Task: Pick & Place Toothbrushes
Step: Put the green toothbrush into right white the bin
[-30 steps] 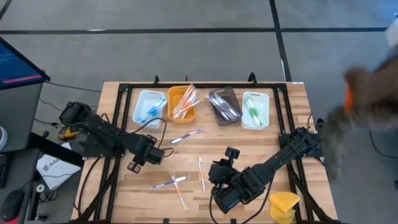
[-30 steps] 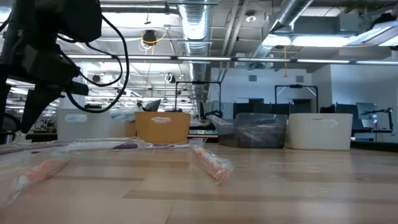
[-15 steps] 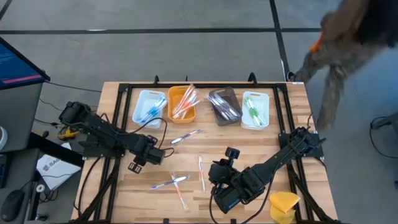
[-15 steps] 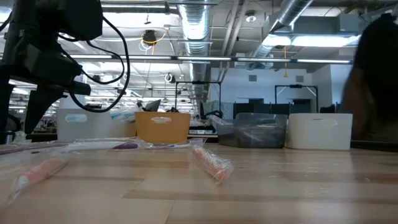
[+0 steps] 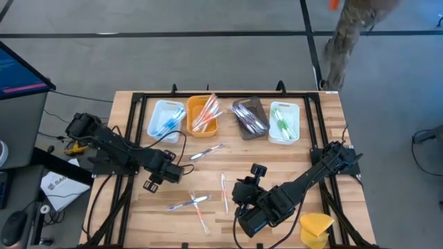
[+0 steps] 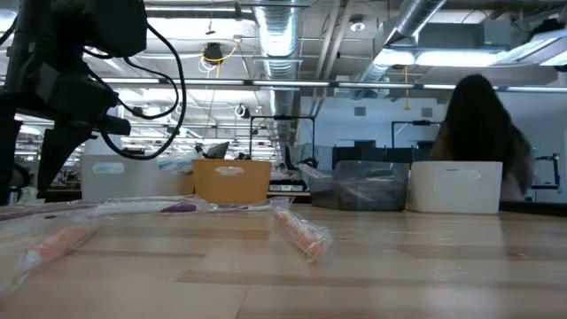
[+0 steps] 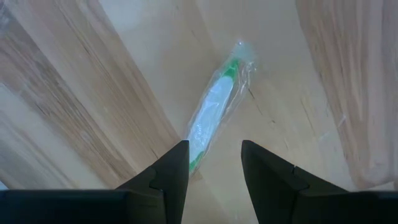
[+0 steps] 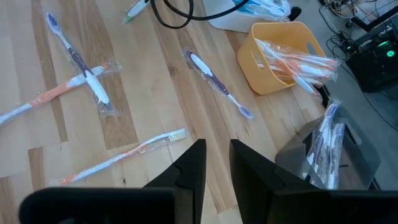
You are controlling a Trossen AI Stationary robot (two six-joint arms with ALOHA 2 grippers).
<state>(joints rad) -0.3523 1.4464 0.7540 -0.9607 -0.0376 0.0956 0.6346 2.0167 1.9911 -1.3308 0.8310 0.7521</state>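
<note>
Four small trays sit in a row toward twelve o'clock on the wooden table: a white tray with blue toothbrushes, an orange tray with orange ones, a brown tray with dark ones, and another white tray with green ones. Several wrapped toothbrushes lie loose on the boards nearer the middle: a blue toothbrush just below the orange tray, a crossed pair toward seven o'clock, and an orange toothbrush lying near the centre, pointing toward six o'clock.

The left gripper is low over the table at about nine o'clock, well left of the crossed pair. Its fingers are spread apart with a clear gap, and in the left wrist view a wrapped green toothbrush lies on the wood in line with that gap, its near end just at one fingertip; nothing is pinched.

The right gripper hangs at about five o'clock, just right of the orange toothbrush. Its fingers stand close together with a narrow gap and hold nothing.

A yellow sponge rests by the table's edge at four o'clock. A person stands beyond the far right corner of the table.
</note>
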